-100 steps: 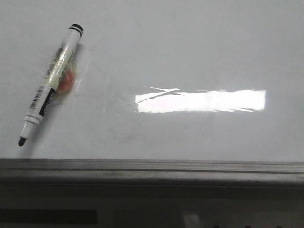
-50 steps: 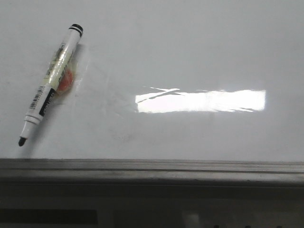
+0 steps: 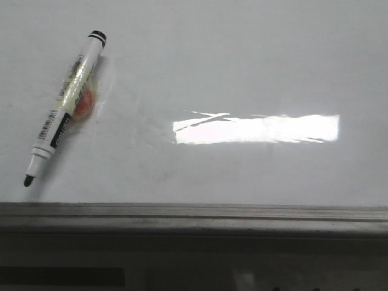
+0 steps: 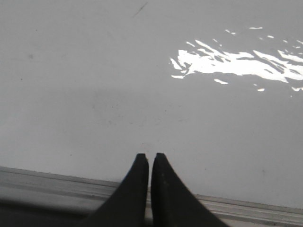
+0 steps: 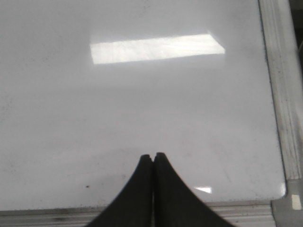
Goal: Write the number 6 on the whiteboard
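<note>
The whiteboard (image 3: 242, 66) fills the front view, glossy white with faint smudges. No number 6 shows on it in any view. A white marker pen (image 3: 65, 108) with a black tip lies uncapped at the board's left, tip toward the near frame, on a small orange-red holder (image 3: 85, 103). Neither gripper shows in the front view. My left gripper (image 4: 148, 157) is shut and empty over the board's near edge. My right gripper (image 5: 153, 156) is shut and empty over the board (image 5: 142, 104) near its right corner.
A grey metal frame edge (image 3: 194, 213) runs along the board's near side, and also shows in the left wrist view (image 4: 57, 182). The frame's right side (image 5: 281, 94) shows in the right wrist view. A bright rectangular light reflection (image 3: 257, 129) lies on the board.
</note>
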Controlling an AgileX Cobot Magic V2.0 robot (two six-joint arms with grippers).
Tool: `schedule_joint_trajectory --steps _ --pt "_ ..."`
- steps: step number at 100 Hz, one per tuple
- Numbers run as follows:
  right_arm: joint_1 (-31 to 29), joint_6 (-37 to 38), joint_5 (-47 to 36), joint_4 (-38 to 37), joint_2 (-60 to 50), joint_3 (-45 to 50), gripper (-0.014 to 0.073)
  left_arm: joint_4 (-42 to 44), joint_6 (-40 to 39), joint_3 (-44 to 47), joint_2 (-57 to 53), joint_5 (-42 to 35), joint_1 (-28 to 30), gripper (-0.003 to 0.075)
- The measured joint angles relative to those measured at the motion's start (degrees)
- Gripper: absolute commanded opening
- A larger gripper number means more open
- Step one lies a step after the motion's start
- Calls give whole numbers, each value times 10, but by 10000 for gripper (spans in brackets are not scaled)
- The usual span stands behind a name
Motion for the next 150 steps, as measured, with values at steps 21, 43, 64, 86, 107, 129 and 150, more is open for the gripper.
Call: schedule_joint_trajectory --steps 21,43,64,86,107,129,150 --pt "0 2 0 0 0 0 -64 7 0 0 0 0 0 -20" --pt "0 2 0 0 0 0 -64 16 0 0 0 0 0 -20" --pt "0 1 0 0 0 0 -64 21 0 0 0 0 0 -20" --pt "0 1 0 1 0 0 -64 18 0 1 0 -1 0 -20" --pt "0 2 -15 4 0 0 -64 9 0 1 0 -16 0 -20" --pt "0 2 -111 2 0 0 -64 8 0 1 0 -133 0 -20" --pt "0 2 -124 8 0 0 -64 8 0 1 0 -221 0 -20"
